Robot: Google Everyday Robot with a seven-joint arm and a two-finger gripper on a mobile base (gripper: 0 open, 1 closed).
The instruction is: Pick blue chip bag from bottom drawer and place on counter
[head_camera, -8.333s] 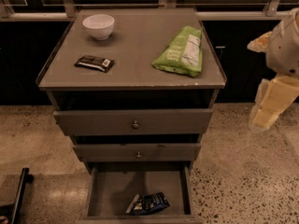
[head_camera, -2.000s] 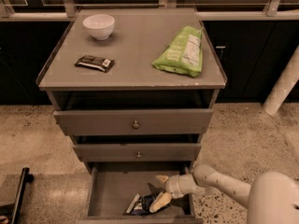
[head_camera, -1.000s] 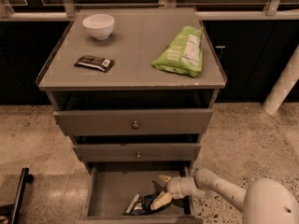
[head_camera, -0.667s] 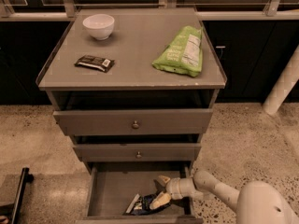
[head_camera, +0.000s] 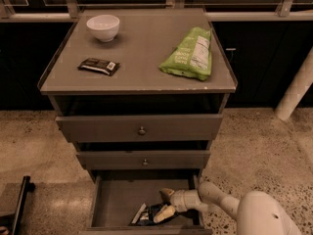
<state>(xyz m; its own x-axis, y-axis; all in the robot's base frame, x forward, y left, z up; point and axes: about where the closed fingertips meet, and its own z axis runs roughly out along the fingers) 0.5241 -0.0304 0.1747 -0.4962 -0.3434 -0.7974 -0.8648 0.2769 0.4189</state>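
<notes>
We count one cabinet with three grey drawers. The top drawer (head_camera: 98, 128) and the middle drawer (head_camera: 107, 159) are pushed in, each with one round knob, so two knobs in all (head_camera: 141, 130). The bottom drawer (head_camera: 115, 199) is pulled out, a shallow grey tray. In it we see one item, the blue chip bag (head_camera: 146, 215), lying flat near the front edge, right of centre, its white end pointing front-left. There is one gripper (head_camera: 161, 204) on a white arm (head_camera: 220, 202) that reaches in from the lower right, down inside the bottom drawer at the bag's right end. Its two fingers (head_camera: 167, 194) are spread apart and not clamped on anything. One finger sits behind the bag over the drawer floor; the other lies across the bag's right part, and we can't tell whether it touches. On the counter (head_camera: 142, 58) we count three things: one white bowl (head_camera: 103, 27) at back-left, one flat dark brown bar wrapper (head_camera: 99, 66) at front-left, and one light-green bag (head_camera: 189, 54) on the right side near the rim. All three are well apart from each other. One white post (head_camera: 296, 89) stands on the speckled floor (head_camera: 264, 146) to the right of the cabinet.
</notes>
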